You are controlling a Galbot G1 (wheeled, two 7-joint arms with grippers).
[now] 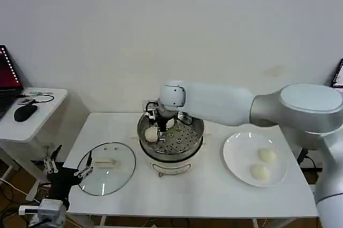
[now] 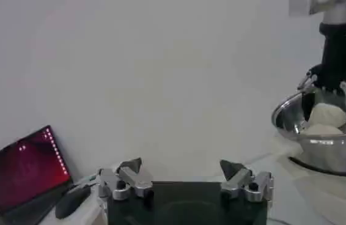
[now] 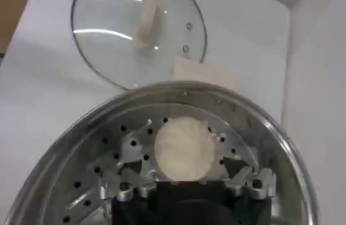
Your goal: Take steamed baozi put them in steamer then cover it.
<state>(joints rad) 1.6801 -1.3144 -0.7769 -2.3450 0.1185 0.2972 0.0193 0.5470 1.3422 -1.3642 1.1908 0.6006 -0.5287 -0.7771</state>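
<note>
On a white table [image 1: 187,196] stand three main things: a steamer [image 1: 170,141] in the middle, a cover [image 1: 105,168] to its left, and a white plate [image 1: 254,159] to its right. The cover lies flat on the table, apart from the steamer, its beige handle [image 1: 105,162] up.

Four baozi can be counted. Two lie on the plate, one baozi [image 1: 267,155] farther and one [image 1: 259,171] nearer, close together. Two are inside the steamer at its far left: one [image 1: 151,134] against the left wall and one [image 1: 169,124] just beside it, partly hidden under the right arm.

The right gripper [image 3: 188,183] reaches in from the right and hangs low in the steamer's far left part. In the right wrist view a single baozi [image 3: 183,148] sits on the perforated floor just ahead of the fingertips [image 3: 253,181]; the two fingers stand spread wide, one on each side, and whether they touch the bun cannot be told.

The left gripper [image 2: 185,177] waits off the table's near left corner, beside the cover, its fingers wide apart and holding nothing.

Far left stands a small side table [image 1: 37,115] with one mouse [image 1: 25,111] and one laptop [image 2: 23,174], its screen glowing red.
</note>
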